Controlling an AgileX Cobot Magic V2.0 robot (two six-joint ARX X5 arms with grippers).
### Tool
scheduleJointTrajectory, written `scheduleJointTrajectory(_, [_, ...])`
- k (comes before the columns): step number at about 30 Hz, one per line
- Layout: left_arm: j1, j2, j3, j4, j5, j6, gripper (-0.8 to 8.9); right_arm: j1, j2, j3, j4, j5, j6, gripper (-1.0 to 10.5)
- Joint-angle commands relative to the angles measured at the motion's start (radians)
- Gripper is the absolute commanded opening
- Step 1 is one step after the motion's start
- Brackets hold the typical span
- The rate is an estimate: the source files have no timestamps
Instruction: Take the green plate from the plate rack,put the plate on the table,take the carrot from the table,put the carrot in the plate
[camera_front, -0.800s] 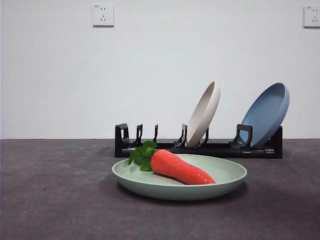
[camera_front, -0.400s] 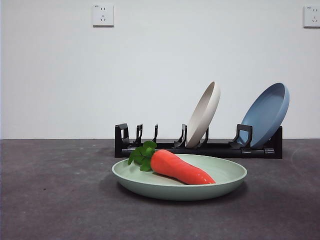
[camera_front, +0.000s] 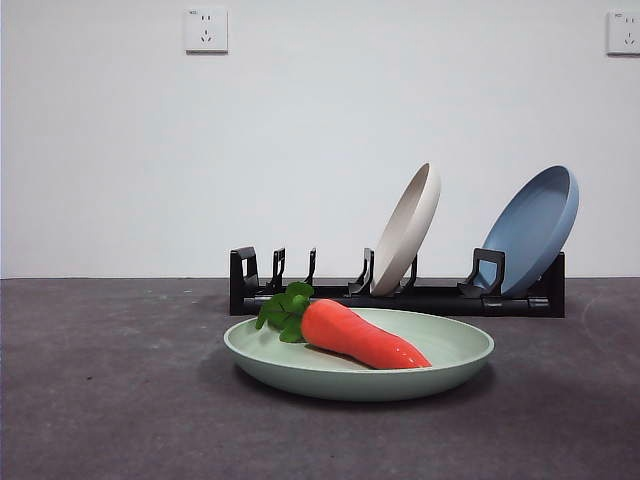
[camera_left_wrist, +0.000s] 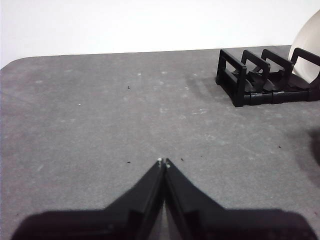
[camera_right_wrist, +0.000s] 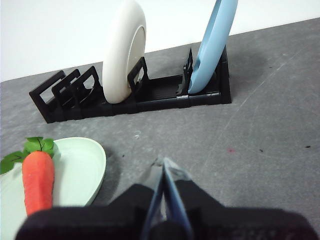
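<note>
The green plate (camera_front: 440, 355) lies flat on the dark grey table (camera_front: 110, 400) in front of the black plate rack (camera_front: 400, 295). The carrot (camera_front: 365, 338) lies in the plate, leaves toward the left. The right wrist view shows the plate (camera_right_wrist: 80, 165), the carrot (camera_right_wrist: 37, 180) and the rack (camera_right_wrist: 160, 97). My right gripper (camera_right_wrist: 163, 164) is shut and empty, over bare table beside the plate. My left gripper (camera_left_wrist: 163, 162) is shut and empty over bare table, away from the rack's end (camera_left_wrist: 240, 82). Neither gripper shows in the front view.
A beige plate (camera_front: 408, 228) and a blue plate (camera_front: 530, 228) stand tilted in the rack; both show in the right wrist view, beige (camera_right_wrist: 125, 50) and blue (camera_right_wrist: 215, 40). A white wall with two sockets stands behind the table.
</note>
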Motion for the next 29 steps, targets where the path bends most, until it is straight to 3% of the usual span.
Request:
scheduleJointTrajectory(1, [0.003,-0.003,-0.014,0.004,0.0,-0.01,-0.03,0.001,-0.003,-0.012,-0.006,0.003,0.008,0.0])
scheduleJointTrajectory(29, [0.003,-0.003,-0.014,0.004,0.0,-0.01,-0.03,0.001,-0.003,-0.012,-0.006,0.003,0.008,0.0])
